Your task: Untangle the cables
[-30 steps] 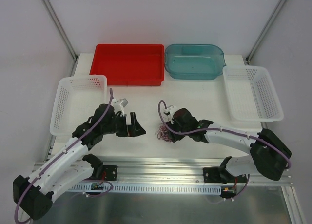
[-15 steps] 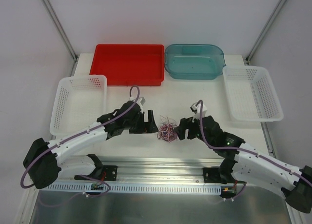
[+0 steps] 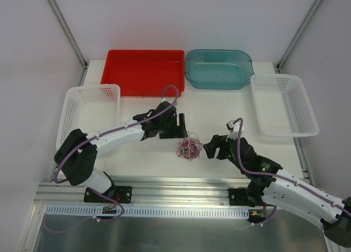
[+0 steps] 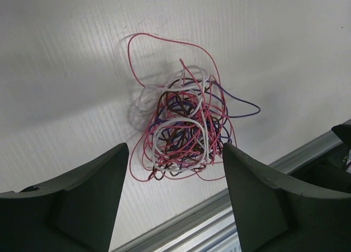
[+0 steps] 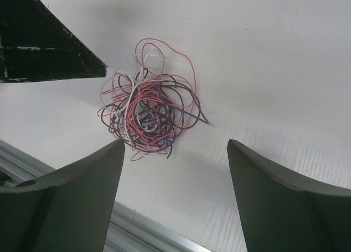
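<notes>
cables [image 3: 188, 147] in tangled ball on table [image 3: 219, 106], lower centre of top view, left gripper [image 3: 179, 127] just upper left of it, jaws spread wide, empty, right gripper [image 3: 209, 149] just right, same wide spread w/ nothing held

Robotics lab test cell: a white counter [image 3: 219, 109] walled by plain white panels [image 3: 181, 16] and aluminium struts [image 3: 63, 24]. A left arm [image 3: 115, 136] and a right arm [image 3: 290, 186] are bolted to a slotted metal rail [image 3: 181, 194]. Plastic bins line the back: a red tray [image 3: 145, 52], a teal tub [image 3: 218, 51] and white baskets at left [image 3: 88, 90] and right [image 3: 279, 76].
</notes>
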### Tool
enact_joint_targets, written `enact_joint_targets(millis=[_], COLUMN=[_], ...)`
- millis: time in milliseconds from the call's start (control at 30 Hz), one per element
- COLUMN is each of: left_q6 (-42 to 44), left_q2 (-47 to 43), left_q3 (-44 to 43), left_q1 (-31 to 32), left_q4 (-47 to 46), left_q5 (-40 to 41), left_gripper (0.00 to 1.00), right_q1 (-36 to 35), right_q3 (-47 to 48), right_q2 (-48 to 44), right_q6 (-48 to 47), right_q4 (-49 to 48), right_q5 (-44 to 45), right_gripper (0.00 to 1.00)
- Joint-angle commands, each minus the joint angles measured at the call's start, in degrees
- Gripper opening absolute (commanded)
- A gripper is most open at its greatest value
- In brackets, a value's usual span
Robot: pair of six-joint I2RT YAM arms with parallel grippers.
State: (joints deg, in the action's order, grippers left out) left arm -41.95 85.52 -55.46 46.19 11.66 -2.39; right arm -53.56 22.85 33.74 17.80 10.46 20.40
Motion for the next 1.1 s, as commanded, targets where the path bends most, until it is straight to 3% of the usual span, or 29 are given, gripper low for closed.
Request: enact_joint_targets(millis=[0,233,533,867,967,1067], left_q6=[1.61,1.61,1.79,1.88,1.88,1.61], left_q2=[3.07,7.2,9.93,11.95,12.13,11.69], left_q3=[-3.51,-4.92,-5.62,-5.71,-5.36,-4.57], left_q1=[0.65,0.65,0.65,0.74,0.74,0.74], left_q4=[-0.85,-0.94,-1.55,-2.96,-3.31,-3.57], left_q5=[-0.24,-0.07,-0.42,-1.47,-2.35,-2.7], left_gripper=[0.69,0.57,0.53,0.21,0.03,0.0], right_q1=[-0.23,-0.23,-0.23,-0.23,-0.23,-0.23], right_q3=[-0.79,-1.32,-1.58,-3.6,-4.13,-4.31], right_q2=[0.27,2.03,5.55,11.52,14.51,17.67], right_q6=[1.53,1.36,1.01,2.32,3.29,4.08], right_q4=[-2.37,-4.04,-7.47,-16.51,-19.67,-22.48], right_q5=[1.13,0.08,-1.94,-5.2,-6.34,-7.39], right_gripper=[0.8,0.8,0.8,0.8,0.8,0.8])
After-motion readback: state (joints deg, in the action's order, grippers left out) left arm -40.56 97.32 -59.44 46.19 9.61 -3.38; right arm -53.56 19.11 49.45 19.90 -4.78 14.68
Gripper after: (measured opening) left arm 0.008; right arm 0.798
